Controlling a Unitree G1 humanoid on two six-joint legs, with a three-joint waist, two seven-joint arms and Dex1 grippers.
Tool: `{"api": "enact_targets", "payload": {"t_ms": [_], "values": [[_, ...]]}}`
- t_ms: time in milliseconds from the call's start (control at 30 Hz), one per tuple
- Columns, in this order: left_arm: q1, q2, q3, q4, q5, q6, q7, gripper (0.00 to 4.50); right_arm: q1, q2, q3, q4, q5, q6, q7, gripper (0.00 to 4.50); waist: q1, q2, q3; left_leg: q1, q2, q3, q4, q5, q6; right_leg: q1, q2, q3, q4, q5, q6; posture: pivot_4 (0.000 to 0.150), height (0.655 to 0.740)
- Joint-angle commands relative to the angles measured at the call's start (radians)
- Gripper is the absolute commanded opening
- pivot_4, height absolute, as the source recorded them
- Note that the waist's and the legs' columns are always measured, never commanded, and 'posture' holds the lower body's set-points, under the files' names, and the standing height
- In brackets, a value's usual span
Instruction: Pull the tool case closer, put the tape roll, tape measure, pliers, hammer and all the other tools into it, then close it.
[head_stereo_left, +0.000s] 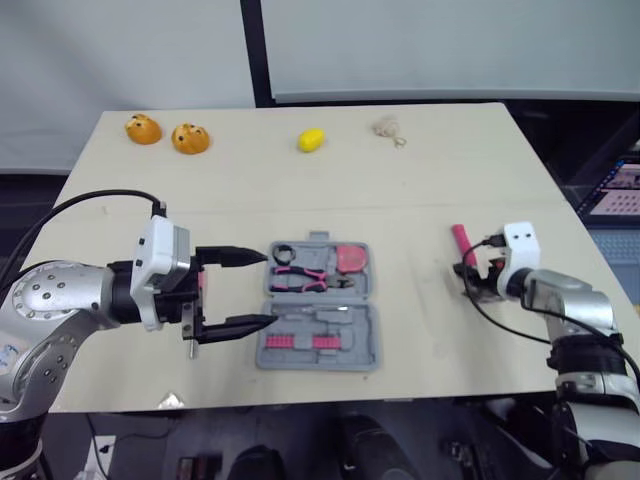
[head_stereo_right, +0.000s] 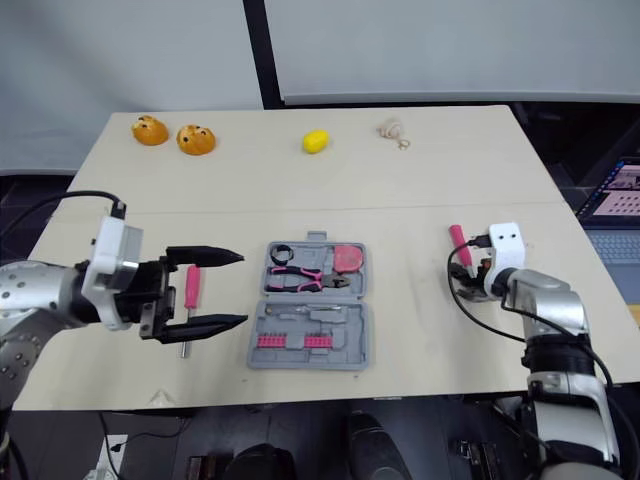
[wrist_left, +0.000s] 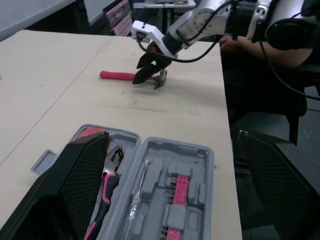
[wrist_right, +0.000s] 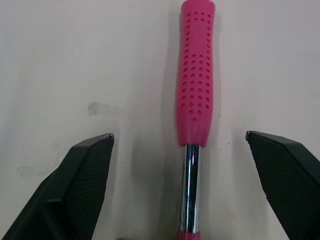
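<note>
**Task state with the tool case as reference.** The grey tool case (head_stereo_left: 370, 345) lay open and flat on the table (head_stereo_left: 430, 180), near the edge closest to the robot, so the pull-in step appeared done.

Inside the case:
- The half farther from the robot held the tape roll (head_stereo_left: 283, 254), the pliers (head_stereo_left: 305, 278) and the tape measure (head_stereo_left: 350, 258).
- The nearer half held a row of pink bits (head_stereo_left: 300, 342).

Still outside the case:
- The hammer (head_stereo_left: 461, 240) lay well apart from the case on the robot's right, its pink handle pointing away from the robot.
- A pink-handled screwdriver (head_stereo_right: 191, 288) lay just beside the case on the robot's left.

**Grippers.** The right gripper (head_stereo_left: 476, 284) sat low over the hammer's head end. Its fingers were spread wide to either side of the shaft and gripped nothing. The left gripper (head_stereo_left: 240, 291) hovered at the case's left edge, above the screwdriver. Its fingers were parted wide, pointed toward the case and held nothing.

**Bystanders.** Two orange objects (head_stereo_left: 167, 133), a yellow one (head_stereo_left: 311, 140) and a small beige knot (head_stereo_left: 388, 127) rested far beyond the case and looked unrelated to the task.

**Judged progress.** The task was well past halfway. The hammer and the screwdriver remained to be stowed, and then the lid closed.
</note>
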Motion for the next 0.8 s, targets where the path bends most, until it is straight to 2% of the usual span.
{"api": "enact_targets", "payload": {"t_ms": [33, 400, 467, 800], "values": [[-0.031, -0.011, -0.013, -0.004, 0.009, -0.026, -0.010, 4.50, -0.010, 0.004, 0.005, -0.097, -0.002, 0.097, -0.041, 4.45, -0.004, 0.000, 0.000, 0.000, 0.000, 0.000, 0.000, 0.000, 0.000, 0.000, 0.000, 0.000, 0.000, 0.000, 0.000, 0.150, 0.7400], [-0.070, -0.020, -0.048, 0.017, 0.049, -0.056, -0.040, 4.50, 0.063, 0.023, -0.054, -0.327, 0.028, 0.309, -0.118, 4.45, -0.005, 0.000, 0.000, -0.007, 0.000, 0.000, 0.002, 0.000, 0.000, -0.008, 0.000, 0.000, 0.003, 0.000, 0.000, 0.150, 0.7400], [-0.076, -0.021, -0.056, 0.026, 0.062, -0.065, -0.046, 4.50, 0.074, 0.031, -0.054, -0.334, 0.027, 0.312, -0.127, 4.45, -0.006, 0.000, 0.000, -0.012, 0.000, 0.000, 0.003, 0.000, -0.001, -0.012, 0.000, 0.000, 0.004, 0.000, 0.000, 0.150, 0.7400], [-0.121, -0.034, -0.085, 0.050, 0.087, -0.075, -0.058, 4.50, 0.057, 0.048, -0.072, -0.254, 0.015, 0.259, -0.161, 4.45, -0.007, 0.000, 0.000, -0.013, 0.000, 0.000, 0.004, 0.000, -0.001, -0.013, 0.000, 0.000, 0.004, 0.000, 0.001, 0.150, 0.7400]]}}
